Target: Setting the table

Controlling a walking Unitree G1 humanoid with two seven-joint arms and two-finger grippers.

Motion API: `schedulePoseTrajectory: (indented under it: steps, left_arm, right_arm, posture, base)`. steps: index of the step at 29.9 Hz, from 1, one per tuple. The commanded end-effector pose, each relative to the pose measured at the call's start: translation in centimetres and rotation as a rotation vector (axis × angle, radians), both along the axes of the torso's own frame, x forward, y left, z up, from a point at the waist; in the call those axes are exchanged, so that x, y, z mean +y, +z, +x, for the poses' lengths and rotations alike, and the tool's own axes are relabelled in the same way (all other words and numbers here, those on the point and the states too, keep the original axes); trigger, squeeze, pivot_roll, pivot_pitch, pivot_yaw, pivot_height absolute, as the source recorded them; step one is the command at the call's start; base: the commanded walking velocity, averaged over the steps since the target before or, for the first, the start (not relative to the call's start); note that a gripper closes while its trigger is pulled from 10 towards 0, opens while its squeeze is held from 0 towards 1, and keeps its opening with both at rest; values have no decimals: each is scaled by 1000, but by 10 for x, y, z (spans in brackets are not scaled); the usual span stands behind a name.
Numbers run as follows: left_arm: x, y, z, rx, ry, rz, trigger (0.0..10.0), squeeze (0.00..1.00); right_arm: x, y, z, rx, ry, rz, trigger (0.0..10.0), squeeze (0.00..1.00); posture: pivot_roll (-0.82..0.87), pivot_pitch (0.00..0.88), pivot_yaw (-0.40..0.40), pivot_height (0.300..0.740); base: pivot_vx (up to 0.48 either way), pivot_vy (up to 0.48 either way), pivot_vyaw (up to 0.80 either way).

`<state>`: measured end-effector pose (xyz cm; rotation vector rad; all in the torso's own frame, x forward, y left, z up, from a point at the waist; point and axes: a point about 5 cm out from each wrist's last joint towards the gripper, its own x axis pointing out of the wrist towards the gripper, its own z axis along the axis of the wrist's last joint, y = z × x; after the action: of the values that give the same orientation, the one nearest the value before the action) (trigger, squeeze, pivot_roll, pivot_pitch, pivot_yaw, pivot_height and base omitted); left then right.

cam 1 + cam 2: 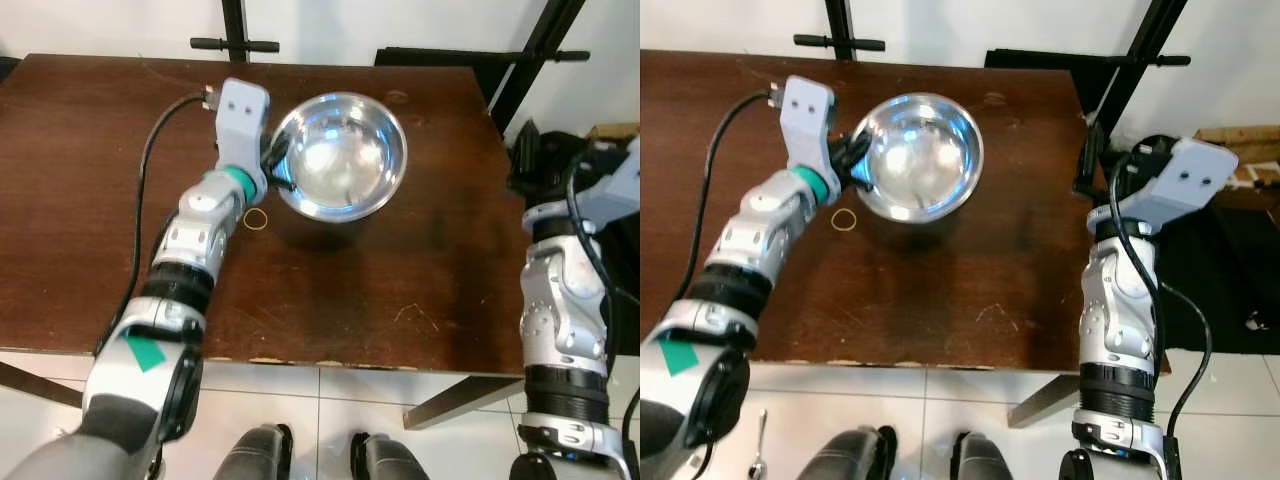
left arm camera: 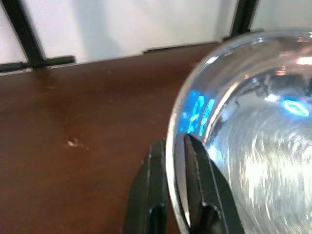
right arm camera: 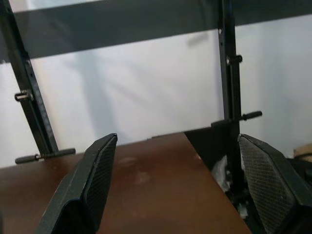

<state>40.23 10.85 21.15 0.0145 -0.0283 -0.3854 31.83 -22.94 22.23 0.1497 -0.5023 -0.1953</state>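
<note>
The robot's two black feet [image 1: 320, 455] stand on white tile at the near edge of a dark wooden table [image 1: 400, 280], where the left gripper [image 1: 272, 160] pinches the rim of a single steel bowl [image 1: 342, 155]. The left wrist view shows the grip plainly: one black finger [image 2: 148, 195] outside the wall, the other inside, the thin rim clamped between them. The bowl sits toward the far middle of the table, directly beyond the left gripper's tips and on its right-hand side, mouth up and tilted slightly toward the camera; being round, it has no long axis to speak of. The left arm is by far the nearer one. The right gripper [image 3: 185, 185] hangs off the table's right edge, well apart from the bowl, its fingers spread wide and empty, pointing across the corner toward the black stand legs [image 1: 235, 40] at the wall. Counted: one bowl, one small yellow rubber band [image 1: 256, 218] lying on the wood just beside the left wrist, two grippers.
</note>
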Motion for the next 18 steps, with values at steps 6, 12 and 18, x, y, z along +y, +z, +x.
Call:
schedulePoseTrajectory:
  steps: [6,12,18]
  left_arm:
    - [-3,-4,4,65,-32,-33,10000,0]
    - [-22,10,10,92,-118,-55,10000,0]
    - [-35,16,10,91,-206,-19,10000,0]
  right_arm:
    - [6,13,3,-27,24,-27,10000,0]
    - [12,35,5,-72,43,-71,10000,0]
    - [10,41,3,-88,29,-84,10000,0]
  posture:
    - [80,140,55,740]
    - [42,219,67,740]
    - [39,226,76,740]
  base:
    - [0,0,0]
    - [0,0,0]
    - [0,0,0]
